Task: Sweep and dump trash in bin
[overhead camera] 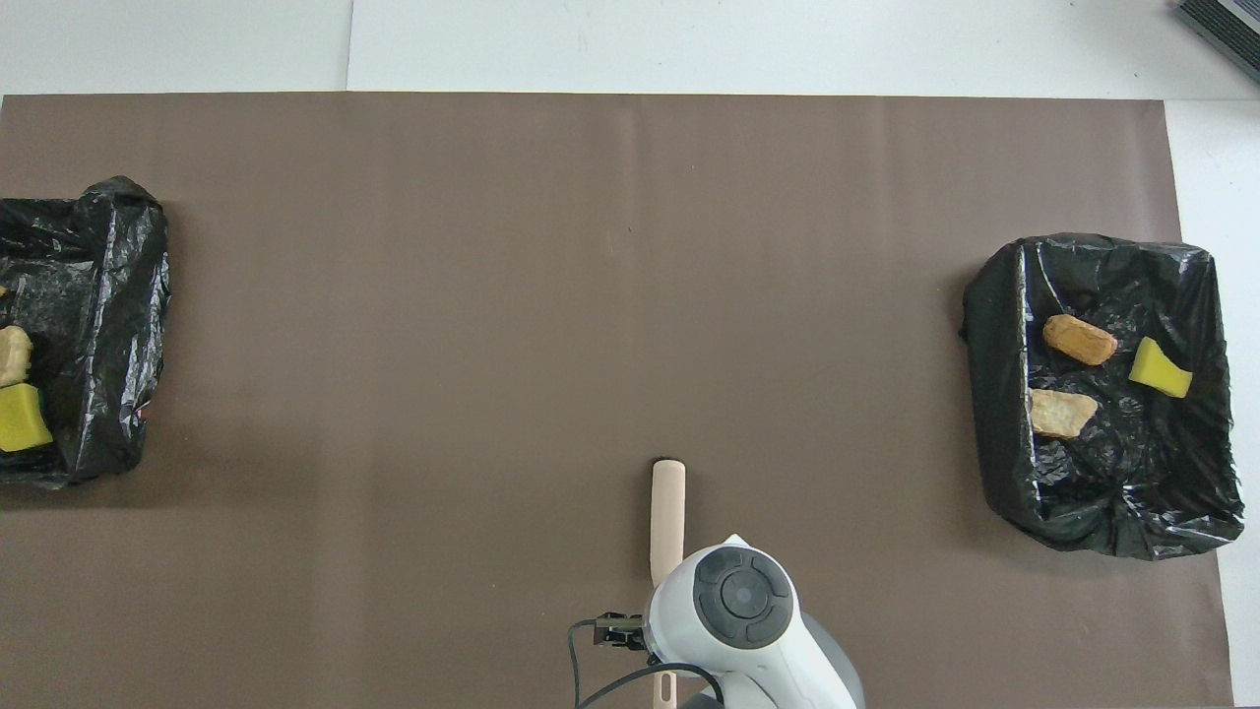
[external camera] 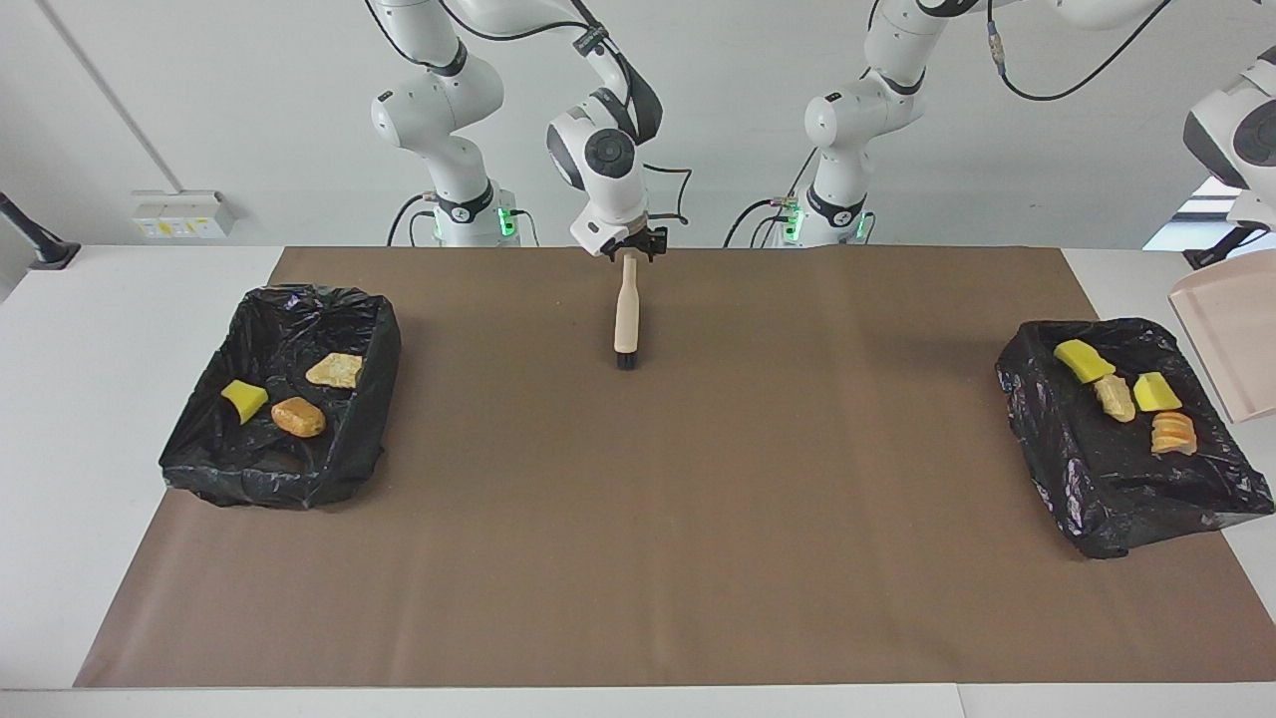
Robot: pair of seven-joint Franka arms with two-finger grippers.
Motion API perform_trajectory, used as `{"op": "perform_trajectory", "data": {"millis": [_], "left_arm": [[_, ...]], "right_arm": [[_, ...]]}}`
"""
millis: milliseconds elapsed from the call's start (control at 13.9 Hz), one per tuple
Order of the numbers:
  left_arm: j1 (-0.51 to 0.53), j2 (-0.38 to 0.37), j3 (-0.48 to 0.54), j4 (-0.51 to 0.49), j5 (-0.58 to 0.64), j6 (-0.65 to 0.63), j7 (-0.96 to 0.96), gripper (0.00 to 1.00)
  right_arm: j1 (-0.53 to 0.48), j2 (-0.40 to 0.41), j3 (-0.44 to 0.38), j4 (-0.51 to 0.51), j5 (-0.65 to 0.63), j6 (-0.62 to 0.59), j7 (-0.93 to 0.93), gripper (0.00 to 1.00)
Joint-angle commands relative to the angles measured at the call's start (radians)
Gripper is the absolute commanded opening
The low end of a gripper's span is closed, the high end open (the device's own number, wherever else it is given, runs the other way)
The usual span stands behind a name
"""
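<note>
My right gripper is open around the top of a beige brush whose black bristles rest on the brown mat near the robots; in the overhead view the brush sticks out from under the wrist. My left gripper holds a beige dustpan up beside the black-lined bin at the left arm's end. That bin holds several trash scraps, among them a yellow sponge piece. The bin at the right arm's end holds three: a sponge piece, a brown chunk and a tan chunk.
The brown mat covers most of the white table; no scraps lie on it. In the overhead view the bins sit at the mat's two ends, one fully in view, the other cut by the frame edge.
</note>
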Motion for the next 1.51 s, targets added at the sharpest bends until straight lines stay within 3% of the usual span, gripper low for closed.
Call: {"op": "perform_trajectory", "data": {"millis": [0, 216, 504, 720, 1152, 1440], "left_arm": [[-0.079, 0.002, 0.011, -0.009, -0.154, -0.019, -0.015, 0.0], [-0.173, 0.028, 0.011, -0.049, -0.32, -0.027, -0.138, 0.0], [-0.35, 0.084, 0.011, -0.069, -0.368, -0.101, -0.599, 0.0], [-0.44, 0.116, 0.011, -0.063, -0.492, -0.115, -0.879, 0.0], [-0.633, 0.176, 0.013, -0.021, -0.671, -0.139, -1.541, 0.0], [-0.72, 0.271, 0.013, 0.113, -0.762, -0.142, -1.878, 0.0]], "right_arm": [[-0.079, 0.004, 0.0, 0.079, -0.052, -0.079, -0.014, 1.0], [-0.151, -0.006, -0.001, 0.151, -0.109, -0.144, -0.015, 1.0], [-0.237, -0.009, -0.003, 0.286, -0.233, -0.32, -0.017, 1.0], [-0.317, -0.036, -0.005, 0.343, -0.27, -0.383, -0.088, 1.0], [-0.485, -0.087, 0.0, 0.4, -0.35, -0.411, -0.265, 1.0], [-0.619, -0.07, 0.0, 0.5, -0.411, -0.434, -0.432, 1.0]]}}
